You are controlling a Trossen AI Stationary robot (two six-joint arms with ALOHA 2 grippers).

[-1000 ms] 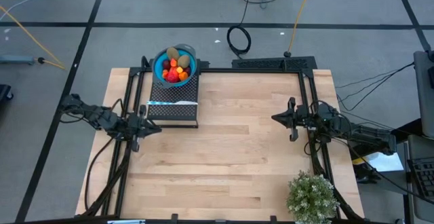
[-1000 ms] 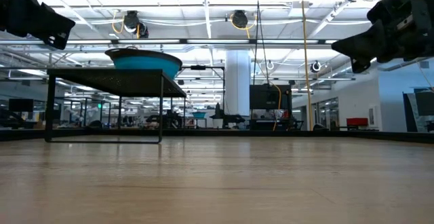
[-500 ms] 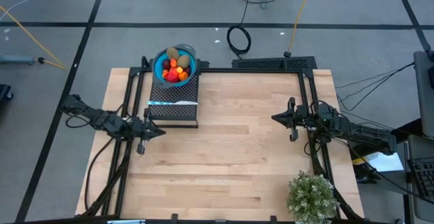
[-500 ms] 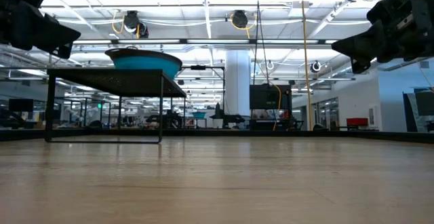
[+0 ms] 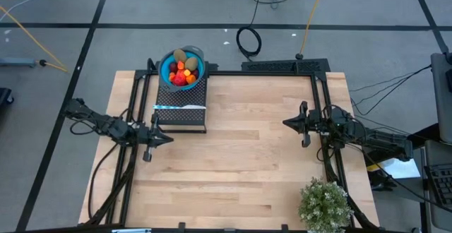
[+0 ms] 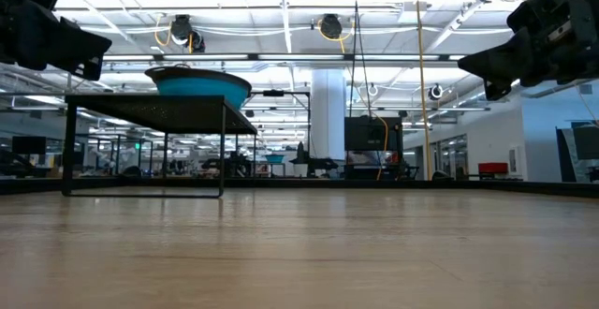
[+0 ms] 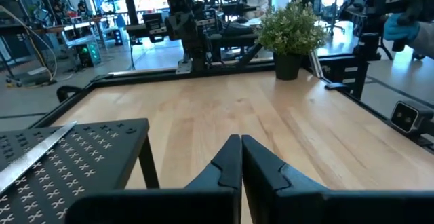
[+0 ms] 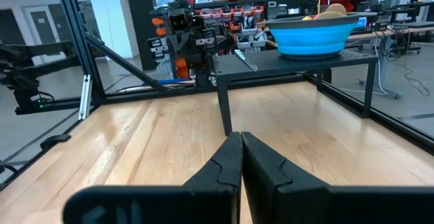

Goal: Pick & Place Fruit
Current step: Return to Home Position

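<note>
The fruit [image 5: 181,71], small red, orange and olive-brown pieces, lies heaped in a blue bowl [image 5: 163,69]. The bowl stands on the far end of a black perforated stand [image 5: 185,117] at the table's far left. Fruit tops [image 8: 331,9] show above the bowl's rim [image 8: 308,39]. My left gripper [image 5: 167,138] hovers shut just off the stand's near left corner, level, holding nothing; its fingers [image 7: 230,157] meet in the left wrist view. My right gripper [image 5: 285,123] waits shut near the table's right edge, pointing at the stand [image 8: 288,58].
A thin silver-blue stick [image 5: 179,107] lies across the stand's top. A bushy green plant [image 5: 325,203] in a pot stands at the near right corner. A black frame [image 5: 319,85] rims the table. Bare wood [image 5: 233,162] spreads between the two arms.
My left gripper has sunk a little and drifted slightly toward the table's near edge, staying shut and level. The right arm, bowl and fruit have kept still.
</note>
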